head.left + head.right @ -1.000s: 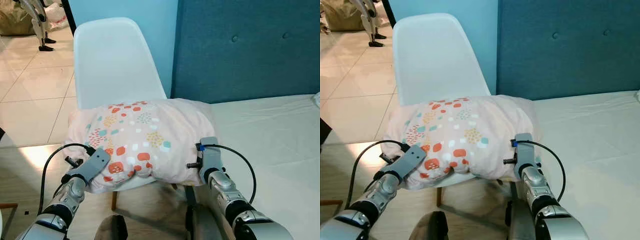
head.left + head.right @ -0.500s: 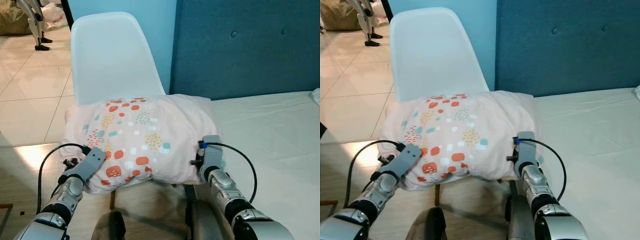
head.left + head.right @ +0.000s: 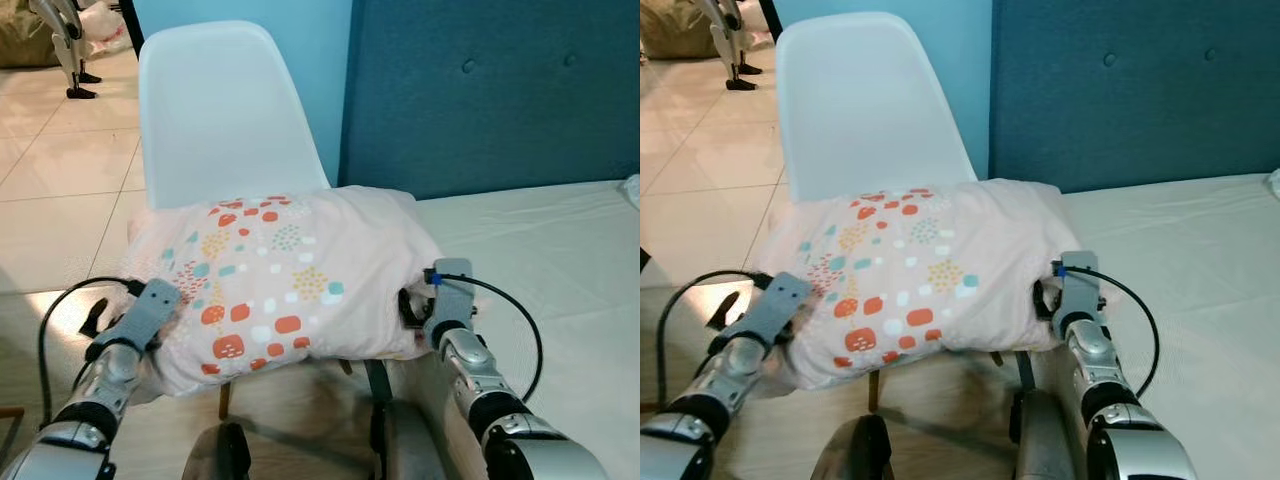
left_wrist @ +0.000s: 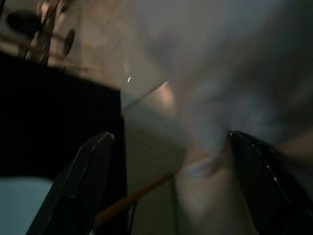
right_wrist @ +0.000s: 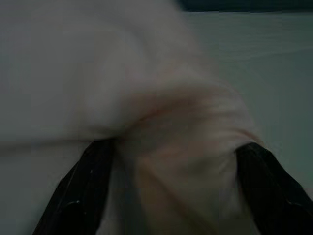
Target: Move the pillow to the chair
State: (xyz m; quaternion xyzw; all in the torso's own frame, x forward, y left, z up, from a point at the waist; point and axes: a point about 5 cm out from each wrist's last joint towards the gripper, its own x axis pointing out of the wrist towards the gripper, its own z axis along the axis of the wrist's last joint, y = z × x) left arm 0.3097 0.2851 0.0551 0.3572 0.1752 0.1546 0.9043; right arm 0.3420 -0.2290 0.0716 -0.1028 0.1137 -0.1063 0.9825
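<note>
The pale pink pillow with orange and teal spots lies across the seat of the white plastic chair, its right end against the bed. My left gripper sits at the pillow's left front corner, and in the left wrist view its fingers stand wide apart with blurred fabric beside one. My right gripper is at the pillow's right front corner. Its fingers are spread, with a bunch of pillow fabric lying loosely between them.
The bed with a white sheet is on the right, backed by a teal padded headboard. Tiled floor lies left of the chair. Another robot's legs stand at the far left back.
Both arms have moved outward, the left to the left and the right to the right. The pillow has settled lower and flatter on the chair seat.
</note>
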